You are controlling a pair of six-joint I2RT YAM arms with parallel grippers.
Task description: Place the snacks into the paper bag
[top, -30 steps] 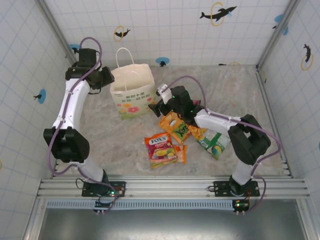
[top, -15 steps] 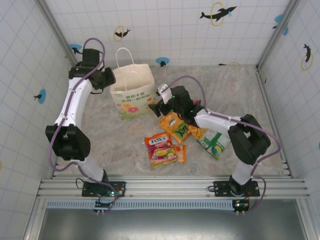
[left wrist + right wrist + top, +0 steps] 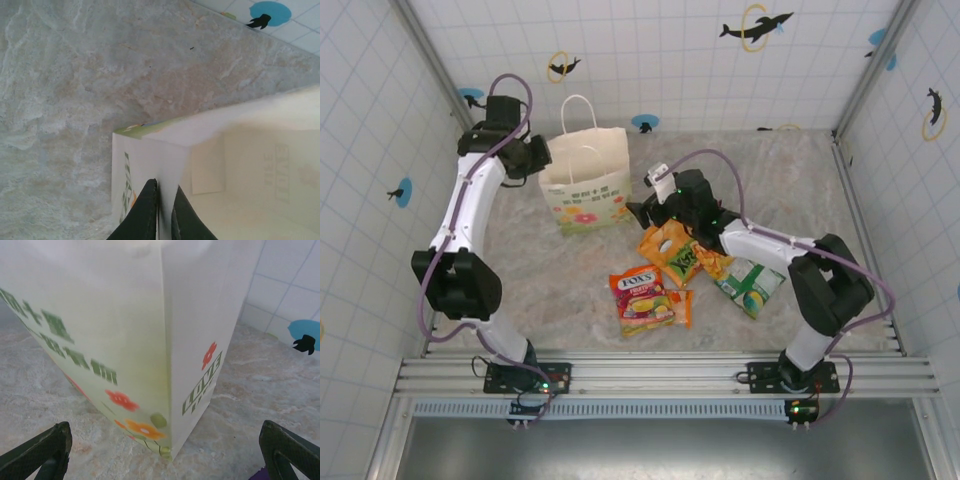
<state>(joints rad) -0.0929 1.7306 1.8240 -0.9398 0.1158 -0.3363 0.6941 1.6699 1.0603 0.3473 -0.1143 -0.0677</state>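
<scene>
The cream paper bag point(image 3: 586, 183) stands upright at the back left, with flowers and green lettering on its front point(image 3: 105, 340). My left gripper point(image 3: 537, 158) is shut on the bag's left wall; in the left wrist view its dark fingers point(image 3: 142, 215) pinch the paper at the gripper's tip point(image 3: 164, 207), with the bag's pale inside point(image 3: 260, 175) to the right. My right gripper point(image 3: 639, 212) stands open just off the bag's lower right corner, wide apart point(image 3: 165, 430) with nothing between its fingers. Snacks lie on the table: an orange packet point(image 3: 672, 250), the red FOX'S packet point(image 3: 642, 297), a green one point(image 3: 750, 285).
Another orange packet point(image 3: 680, 306) peeks from under the red one, and a yellow-orange one point(image 3: 714, 265) lies under the right arm. A purple edge point(image 3: 260, 474) shows by the right finger. Tiled walls close in the marble table point(image 3: 790, 180) on three sides.
The left gripper has closed on the bag's left wall. The right arm has drawn back slightly to the right, away from the bag.
</scene>
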